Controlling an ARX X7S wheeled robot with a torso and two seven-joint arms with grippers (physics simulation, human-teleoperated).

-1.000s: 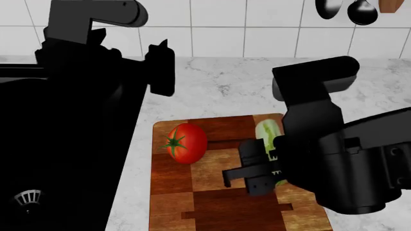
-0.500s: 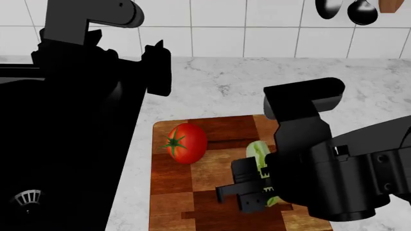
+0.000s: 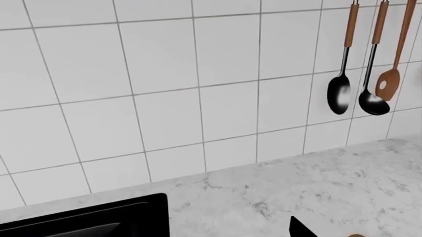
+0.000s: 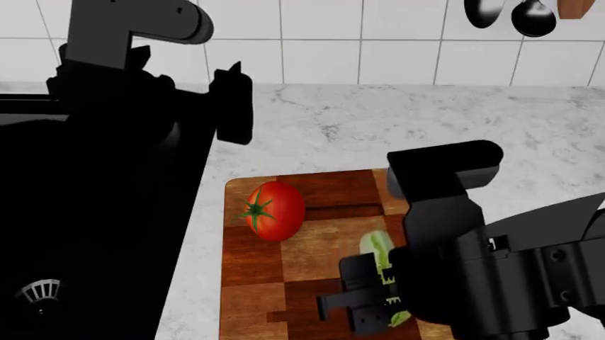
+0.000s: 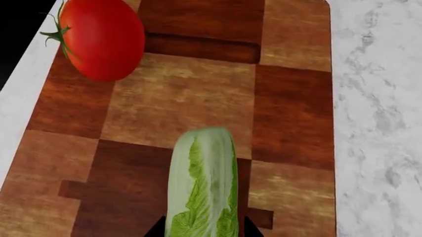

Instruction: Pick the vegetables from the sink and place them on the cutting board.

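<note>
The red tomato (image 4: pixel 274 210) lies on the checkered wooden cutting board (image 4: pixel 253 297), at its far left; it also shows in the right wrist view (image 5: pixel 102 39). My right gripper (image 4: pixel 376 306) is shut on the pale green napa cabbage (image 4: pixel 378 248) and holds it low over the board's right half. In the right wrist view the cabbage (image 5: pixel 201 182) sticks out between the black fingers (image 5: pixel 158 229) over the board (image 5: pixel 290 113). My left gripper (image 4: pixel 229 106) is open and empty, raised beside the black sink (image 4: pixel 95 234). The sink basin looks empty.
The marble counter (image 4: pixel 378 120) runs behind and right of the board. Ladles and a wooden spoon (image 3: pixel 366 94) hang on the white tile wall. A silver drain grate (image 4: pixel 40 292) sits in the sink. The sink's corner (image 3: pixel 86 222) shows in the left wrist view.
My right gripper has carried the cabbage toward the board's near edge and lower. The tomato has not moved, and the left arm has barely moved.
</note>
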